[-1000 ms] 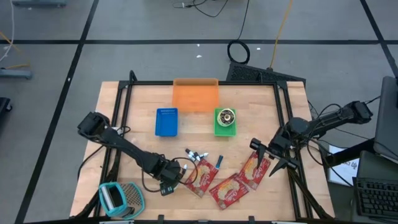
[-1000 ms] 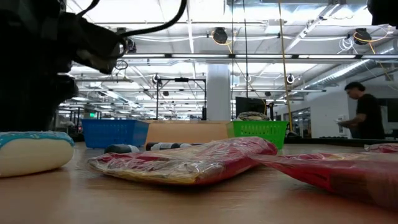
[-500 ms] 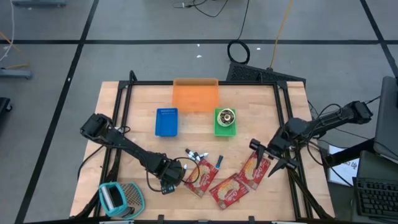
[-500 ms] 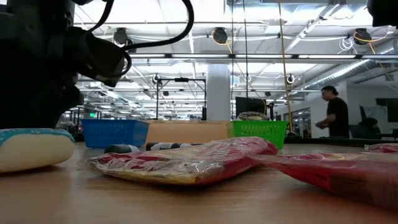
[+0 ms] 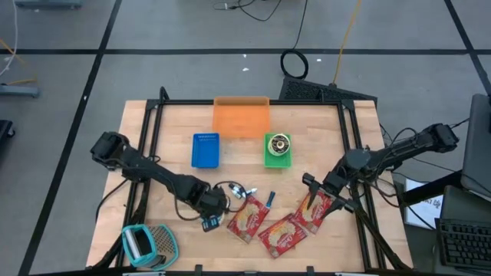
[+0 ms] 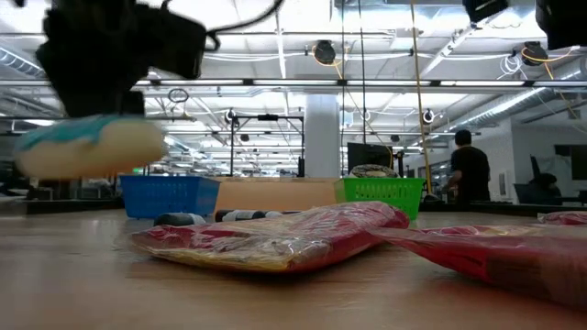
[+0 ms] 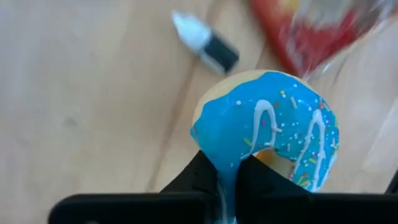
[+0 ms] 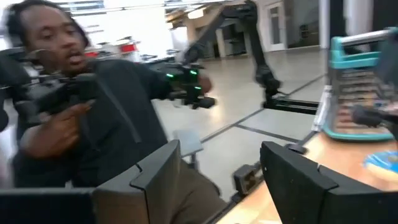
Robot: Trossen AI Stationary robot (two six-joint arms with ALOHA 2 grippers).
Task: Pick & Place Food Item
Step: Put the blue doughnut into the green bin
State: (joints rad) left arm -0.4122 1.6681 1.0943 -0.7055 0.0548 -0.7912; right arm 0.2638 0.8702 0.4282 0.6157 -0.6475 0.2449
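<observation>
- Left wrist view: left gripper pinches the blue-iced donut by its rim, lifted off the table.
- Thin bite on soft icing — a quick swing could tear it loose.
- Right gripper hovers spread wide, empty, over a red packet.

Left gripper clamped, right gripper agape.

Blue-iced donut held up off the bench under dark left gripper; red snack packets lying flat; blue basket and green basket at far edge.
</observation>
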